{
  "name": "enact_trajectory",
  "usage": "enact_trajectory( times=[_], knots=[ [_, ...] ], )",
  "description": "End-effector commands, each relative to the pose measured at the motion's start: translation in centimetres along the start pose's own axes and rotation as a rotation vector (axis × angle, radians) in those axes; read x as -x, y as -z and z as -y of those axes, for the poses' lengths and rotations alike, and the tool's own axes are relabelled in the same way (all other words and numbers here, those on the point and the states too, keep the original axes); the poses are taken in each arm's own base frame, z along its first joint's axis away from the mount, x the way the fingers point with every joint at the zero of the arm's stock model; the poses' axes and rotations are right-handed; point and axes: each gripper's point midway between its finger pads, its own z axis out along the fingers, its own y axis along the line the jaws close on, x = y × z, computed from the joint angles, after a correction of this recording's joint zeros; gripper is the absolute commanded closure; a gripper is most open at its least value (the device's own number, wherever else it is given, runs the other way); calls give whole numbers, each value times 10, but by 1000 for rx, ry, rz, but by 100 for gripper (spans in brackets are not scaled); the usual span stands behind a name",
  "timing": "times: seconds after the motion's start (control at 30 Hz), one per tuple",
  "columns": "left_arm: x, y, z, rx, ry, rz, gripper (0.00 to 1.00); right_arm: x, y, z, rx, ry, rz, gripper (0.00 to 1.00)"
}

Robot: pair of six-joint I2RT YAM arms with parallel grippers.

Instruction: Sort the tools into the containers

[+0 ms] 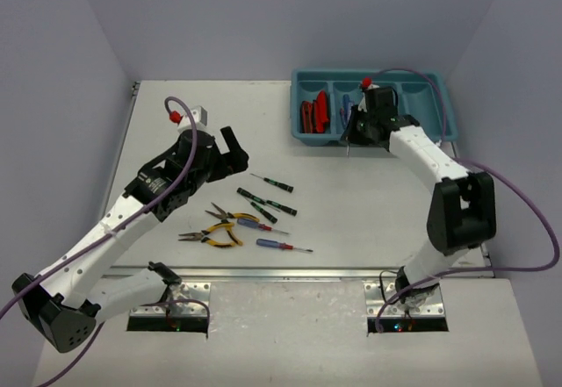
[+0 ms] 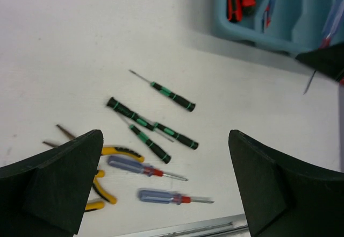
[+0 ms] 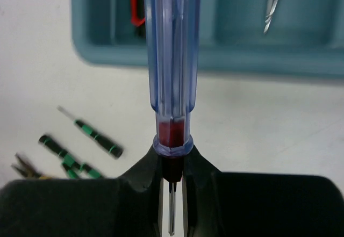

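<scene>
The right fingers [image 3: 148, 172] were clamped on the shaft end of a blue screwdriver [image 3: 173, 59]. Its handle pointed toward the tray [image 3: 258, 62], at the near wall. Red knives [image 1: 313, 113] lay in the tray's leftmost compartment, and a second blue screwdriver [image 1: 345, 106] lay in the next. The left fingers [image 2: 64, 188] were wide apart, holding nothing, above the table [image 1: 369, 211]. Below them lay four green screwdrivers [image 2: 174, 97], two blue screwdrivers [image 2: 161, 196] and yellow pliers [image 2: 123, 151].
</scene>
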Motion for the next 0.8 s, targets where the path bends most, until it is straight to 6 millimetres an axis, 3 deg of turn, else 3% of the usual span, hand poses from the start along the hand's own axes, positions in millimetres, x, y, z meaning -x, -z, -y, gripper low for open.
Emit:
enact_trajectory(
  times=[0.0, 0.13, 0.3, 0.37, 0.43, 0.5, 0.63, 0.7, 0.77],
  knots=[
    [-8, 18, -29, 74, -168, -45, 0, 63, -23, 42, -173, 120, 10, 100],
    [-16, 24, -38, 61, -211, -52, 0, 102, -55, 57, -228, 164, -15, 100],
    [-28, 27, -39, 8, -230, -63, 0, 132, -98, 70, -252, 193, -36, 99],
    [-32, 26, -44, 16, -235, -63, 0, 134, -104, 74, -259, 203, -35, 92],
    [-34, 25, -47, 23, -232, -59, 0, 135, -106, 74, -248, 199, -33, 75],
    [-35, 25, -46, 13, -233, -59, 0, 140, -102, 72, -242, 200, -20, 43],
    [-37, 24, -46, 8, -230, -65, 0, 162, -77, 62, -237, 207, 40, 28],
    [-34, 26, -47, 13, -220, -43, 0, 178, -44, 46, -213, 211, 94, 21],
    [-27, 28, -50, 29, -199, -3, 0, 179, -18, 31, -179, 216, 107, 20]
  ],
)
